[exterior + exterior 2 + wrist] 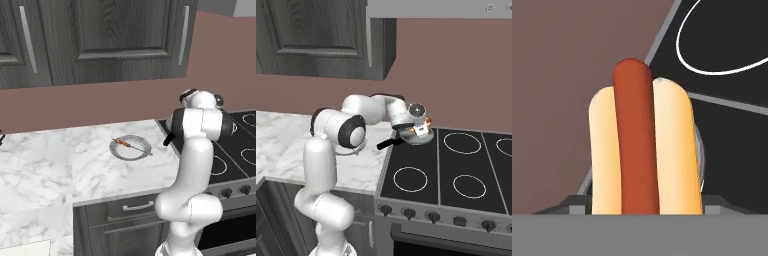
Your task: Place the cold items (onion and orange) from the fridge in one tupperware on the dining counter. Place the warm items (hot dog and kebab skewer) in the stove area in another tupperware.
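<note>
- Black stovetop [456, 165] beside marble table [60, 165] — end effector [646, 212] spread wide around tan-bunned hot dog [643, 145], seemingly gripping it.
- Next, likely: lift from grey pan [417, 136], carry to tupperware.

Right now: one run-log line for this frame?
phase: grasping hot dog | gripper: closed on it, over pan on stove | kebab skewer: on plate, counter

This is a home kitchen: dark wood cabinets [100, 40] hang over a marble counter [60, 170], beside a black stove [456, 170] with ringed burners and knobs [431, 216].
</note>
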{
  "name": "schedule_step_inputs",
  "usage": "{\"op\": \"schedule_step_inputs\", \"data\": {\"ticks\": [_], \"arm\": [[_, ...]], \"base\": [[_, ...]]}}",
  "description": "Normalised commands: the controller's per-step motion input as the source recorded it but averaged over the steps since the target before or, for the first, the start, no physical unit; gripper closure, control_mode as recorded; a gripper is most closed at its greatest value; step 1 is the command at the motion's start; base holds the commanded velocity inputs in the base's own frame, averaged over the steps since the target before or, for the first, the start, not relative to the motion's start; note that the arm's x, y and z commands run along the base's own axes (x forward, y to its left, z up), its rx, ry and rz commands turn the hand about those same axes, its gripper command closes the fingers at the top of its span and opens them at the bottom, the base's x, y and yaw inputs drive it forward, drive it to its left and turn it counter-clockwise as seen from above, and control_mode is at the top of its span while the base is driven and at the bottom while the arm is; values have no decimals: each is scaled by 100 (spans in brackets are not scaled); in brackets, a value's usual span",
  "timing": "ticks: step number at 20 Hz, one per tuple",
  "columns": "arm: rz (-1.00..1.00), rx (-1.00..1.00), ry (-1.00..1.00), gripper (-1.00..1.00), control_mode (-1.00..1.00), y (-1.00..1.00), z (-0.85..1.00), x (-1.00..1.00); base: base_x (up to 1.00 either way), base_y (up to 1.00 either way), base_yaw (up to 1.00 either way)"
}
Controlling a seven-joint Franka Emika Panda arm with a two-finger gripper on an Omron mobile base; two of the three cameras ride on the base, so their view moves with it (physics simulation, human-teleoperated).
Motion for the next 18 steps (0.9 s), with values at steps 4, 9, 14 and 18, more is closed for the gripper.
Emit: {"op": "schedule_step_inputs", "data": {"ticks": [4,9,14,18], "arm": [[18,0,-19,100,-100,-26,65,-100],[24,-3,-7,100,-100,-18,94,-100],[37,-6,0,100,-100,-19,99,-100],[47,-7,-3,100,-100,-41,99,-100]], "base": [[0,0,0],[0,0,0],[0,0,0],[0,0,0]]}}
